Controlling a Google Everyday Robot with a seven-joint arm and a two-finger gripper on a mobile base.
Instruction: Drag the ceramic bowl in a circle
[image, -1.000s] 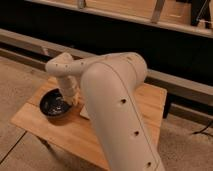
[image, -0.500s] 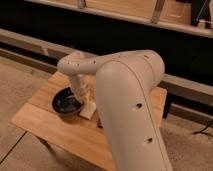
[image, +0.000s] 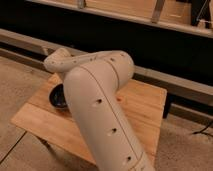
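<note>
- The bowl (image: 58, 98) sat on the left part of the bench (image: 146, 107), half hidden by the arm (image: 102, 115).
- The hand was out of sight behind the arm, near the bowl, and closed; whether it gripped the rim was hidden.
- Glazed ceramic is probably heavy, stiff, slippery and easily chipped, so the rim seemed the best hold.

arm shell (image: 92, 82): I'm looking at a smooth cream-white casing, fat and rounded like a tube.
recessed holes (image: 97, 102): I'm seeing small dark ovals running in a row along the big link.
far link (image: 65, 60): I'm seeing the same cream, slimmer, carrying tiny dark dots.
gripper: I'm finding it hidden behind the arm shell.
</note>
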